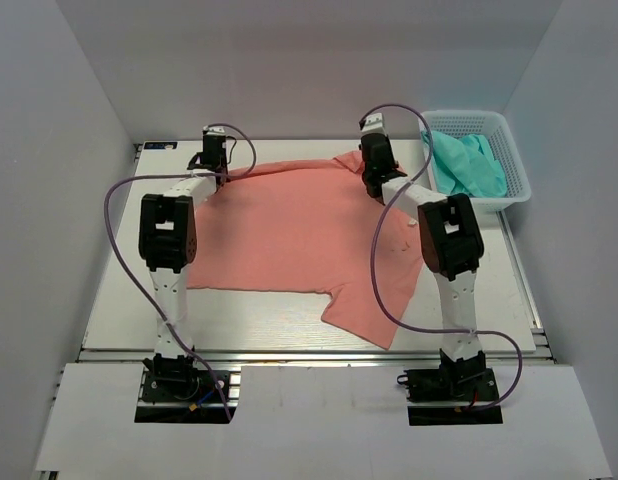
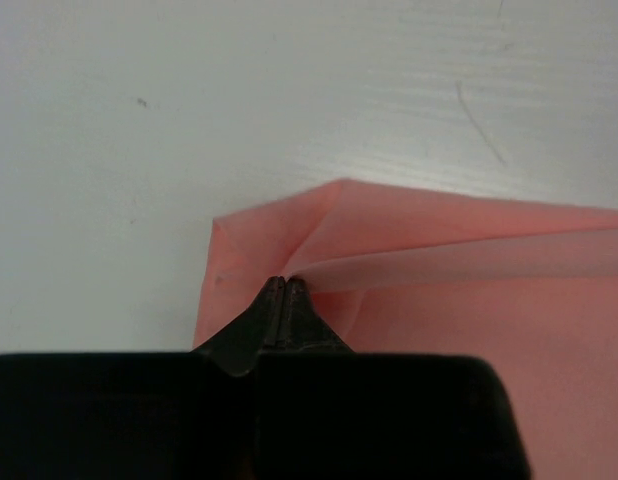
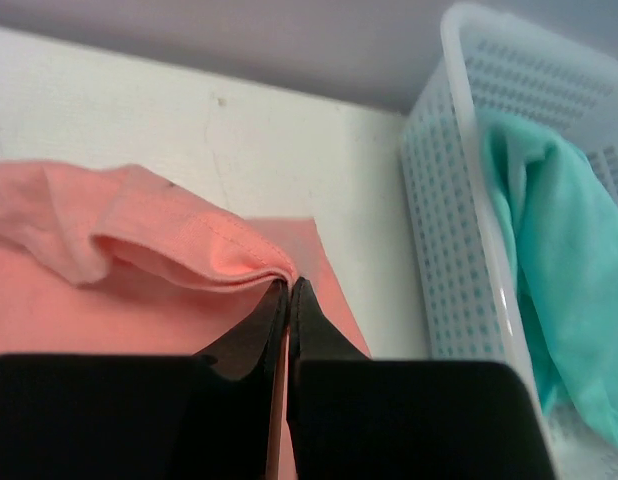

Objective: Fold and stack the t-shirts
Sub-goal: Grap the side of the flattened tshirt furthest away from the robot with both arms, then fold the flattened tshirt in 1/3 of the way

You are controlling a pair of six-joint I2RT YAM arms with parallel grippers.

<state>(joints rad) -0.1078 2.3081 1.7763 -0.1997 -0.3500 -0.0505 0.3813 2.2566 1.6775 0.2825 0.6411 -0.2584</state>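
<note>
Left pincer (image 1: 215, 172) and right pincer (image 1: 372, 178), seen from above, are each pressed together on the far edge of the salmon-pink t-shirt (image 1: 289, 230). It lies spread nearly flat across the middle of the worktop (image 1: 259, 315), one sleeve reaching toward the near edge. By my judgement no fold is made yet and no stack begun. The teal-green t-shirt (image 1: 469, 165) sits crumpled in the white basket (image 1: 516, 190) at the far right corner, so both shirts are left to do. The worktop is pale and faintly grained, boxed in by plain grey-white walls. From the left wrist, the left pincer (image 2: 286, 285) pinches the far-left corner of the salmon-pink t-shirt (image 2: 469, 320), raising a small ridge off the bare worktop (image 2: 239, 100). From the right wrist, the right pincer (image 3: 289, 285) nips a stitched, bunched edge of the salmon-pink t-shirt (image 3: 49, 300). The white basket (image 3: 459, 200) stands just beside it, with the teal-green t-shirt (image 3: 569, 260) inside.
</note>
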